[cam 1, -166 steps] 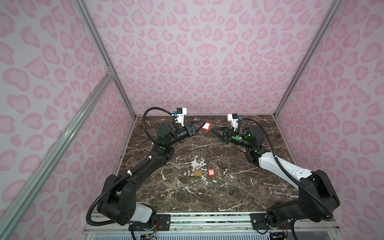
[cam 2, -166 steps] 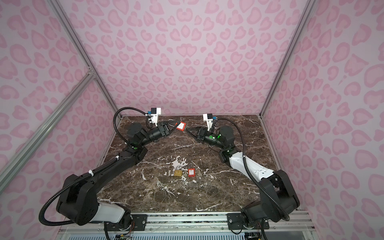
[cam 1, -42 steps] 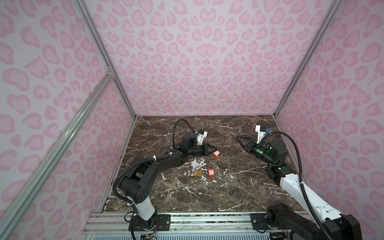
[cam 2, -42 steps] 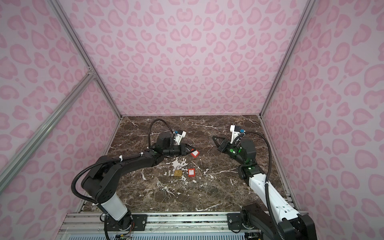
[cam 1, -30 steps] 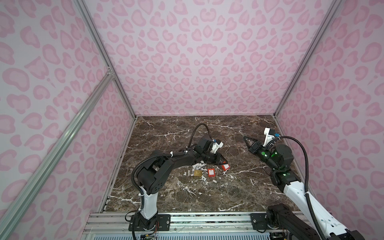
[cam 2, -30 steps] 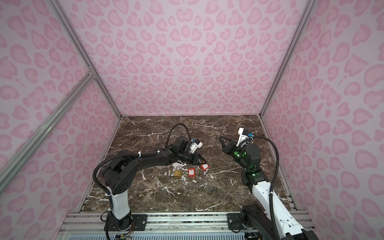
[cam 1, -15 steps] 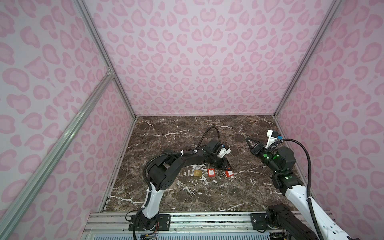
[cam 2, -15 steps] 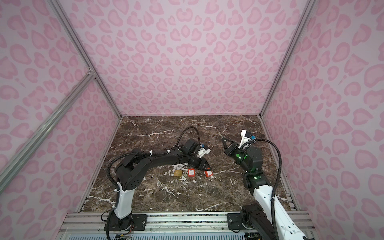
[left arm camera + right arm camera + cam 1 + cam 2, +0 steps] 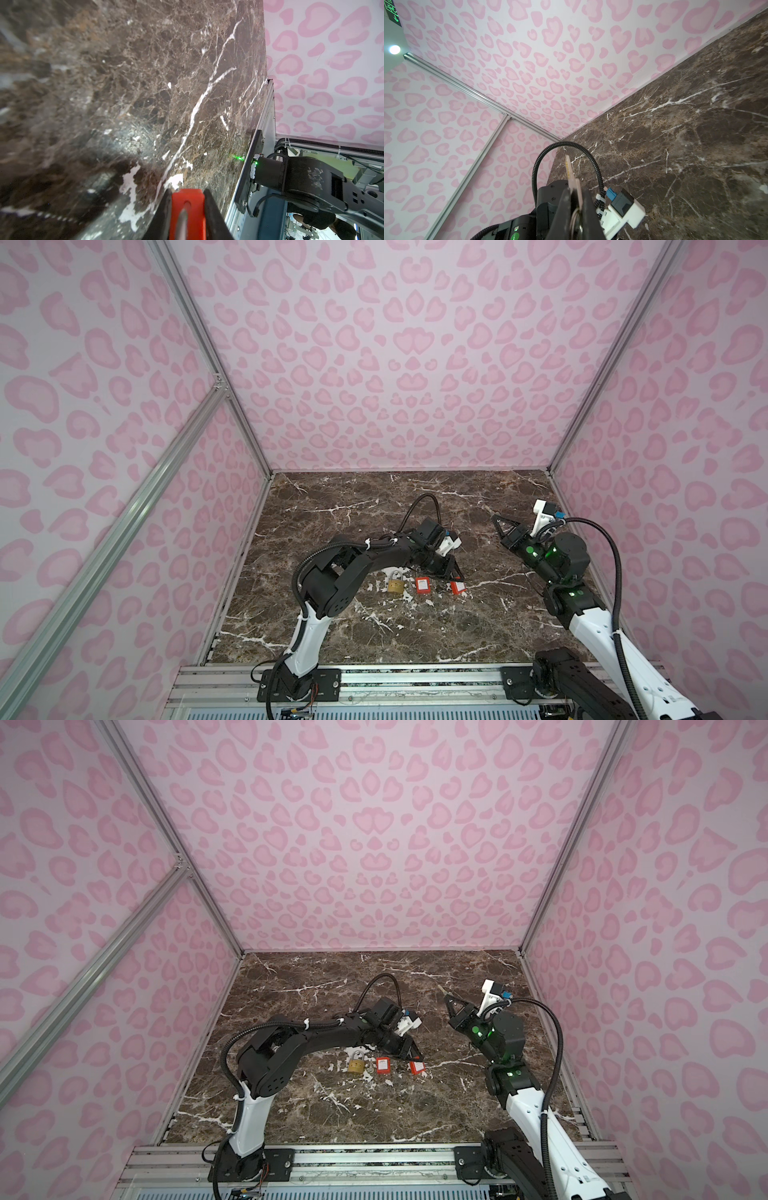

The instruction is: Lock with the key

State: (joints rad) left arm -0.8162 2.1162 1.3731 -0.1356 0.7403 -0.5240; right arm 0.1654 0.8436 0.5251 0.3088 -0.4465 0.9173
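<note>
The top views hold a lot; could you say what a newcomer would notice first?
Pink spotted walls surround a dark marble table. Near its middle lie a brass padlock and a red padlock; the left hand grips a second red padlock beside them, and the raised right hand pinches a key.

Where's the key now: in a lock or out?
Out. The right gripper clamps the key, its blade bare in the air, apart from the red lock in the left gripper.

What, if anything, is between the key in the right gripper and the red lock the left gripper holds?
Nothing visible. Only open table lies between the key and the red lock, which the left gripper grips by its sides.
</note>
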